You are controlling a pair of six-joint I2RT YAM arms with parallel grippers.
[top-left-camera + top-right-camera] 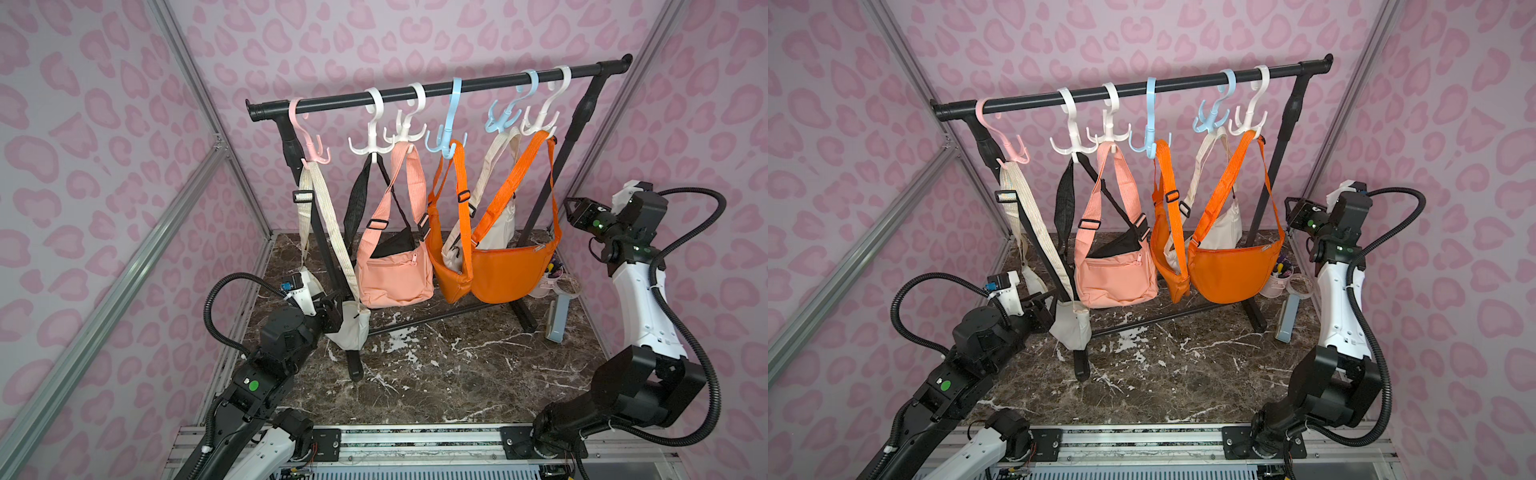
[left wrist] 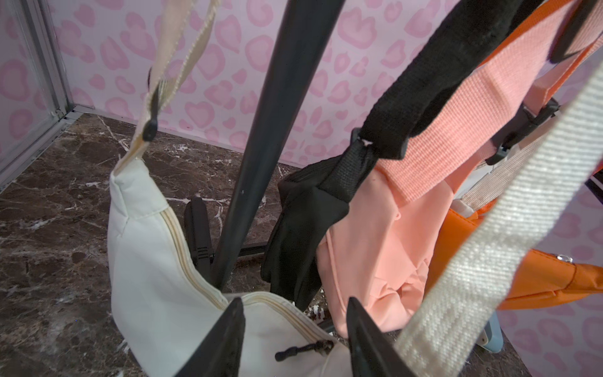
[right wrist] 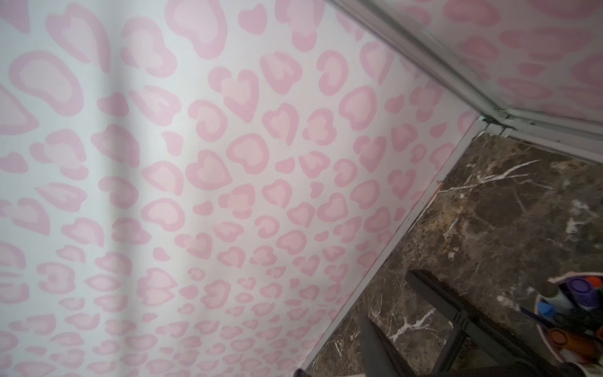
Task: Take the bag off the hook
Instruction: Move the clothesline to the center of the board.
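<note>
Bags hang in a row from a black metal clothes rail (image 1: 436,88). At the rail's left end, a cream crescent-shaped fabric bag (image 2: 156,271) dangles low beside the rail's left leg, its woven strap (image 1: 331,224) looped over a pink plastic hook (image 1: 307,137). The left gripper (image 2: 295,305), still half open, has the bag's zipped top edge between its black fingers (image 2: 228,336). Further right along the rail hang a black bag (image 1: 357,199), a peach fabric bag (image 1: 395,278), two orange crescent bags (image 1: 507,274) and a second cream bag (image 1: 498,232). Beside the rail's right foot stands a pale cup of markers (image 1: 546,282). The right gripper (image 1: 571,212) hovers outside the rail's right leg; its jaws are part open.
</note>
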